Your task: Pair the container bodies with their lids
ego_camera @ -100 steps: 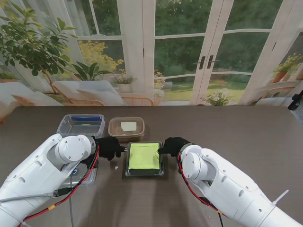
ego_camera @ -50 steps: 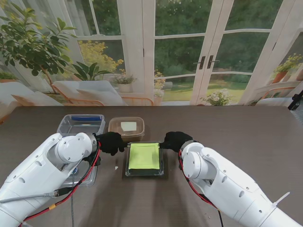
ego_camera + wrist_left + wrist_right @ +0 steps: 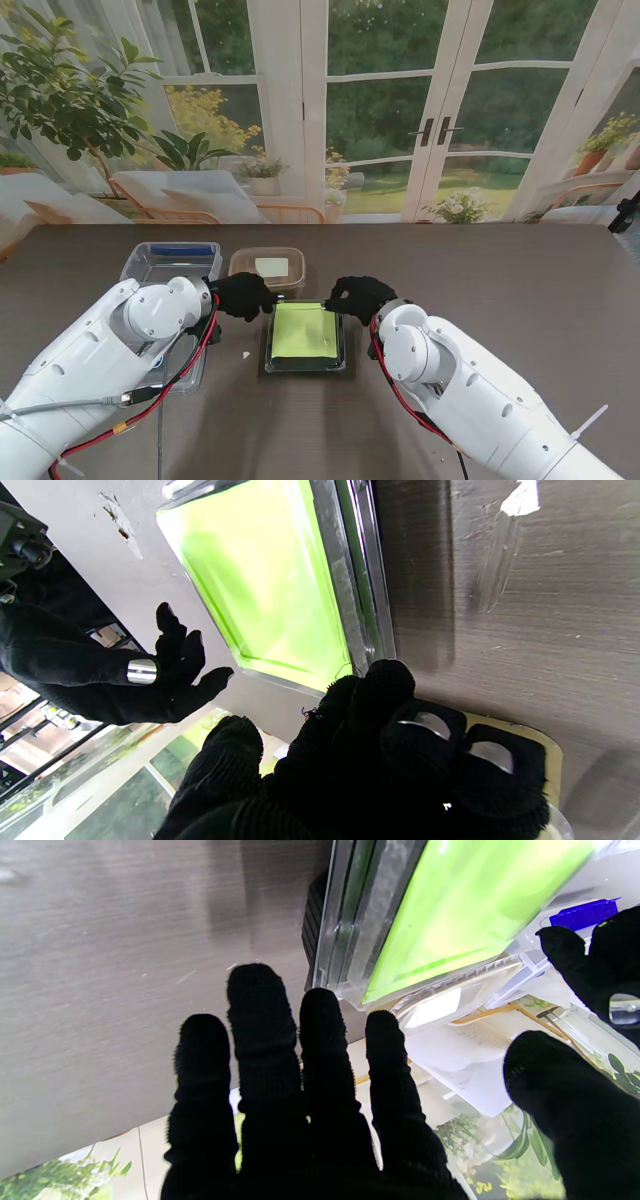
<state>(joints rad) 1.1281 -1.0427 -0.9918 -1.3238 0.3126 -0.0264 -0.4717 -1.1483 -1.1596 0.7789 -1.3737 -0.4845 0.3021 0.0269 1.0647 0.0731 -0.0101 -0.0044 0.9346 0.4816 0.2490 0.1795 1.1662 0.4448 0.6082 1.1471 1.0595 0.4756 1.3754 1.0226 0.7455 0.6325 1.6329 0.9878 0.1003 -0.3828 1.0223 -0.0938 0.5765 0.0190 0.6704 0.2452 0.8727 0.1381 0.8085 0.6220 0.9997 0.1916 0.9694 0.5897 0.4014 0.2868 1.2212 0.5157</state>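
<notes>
Glazed doors are seen behind the dark tabletop [image 3: 520, 280]. Since a second ago, the left hand [image 3: 243, 295] and right hand [image 3: 357, 296] have been moved to the far corners of the green-lidded container [image 3: 305, 335] at frame centre; the left closed, the right part open, nothing gripped. Lid seating is judged underway.

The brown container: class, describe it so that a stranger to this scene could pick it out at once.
Start at the dark wooden table and find the green-lidded container between the two black hands. The brown container sits just beyond it, farther from me, with a clear tub to its left. It alone is tan, with a pale square showing in its middle.
</notes>
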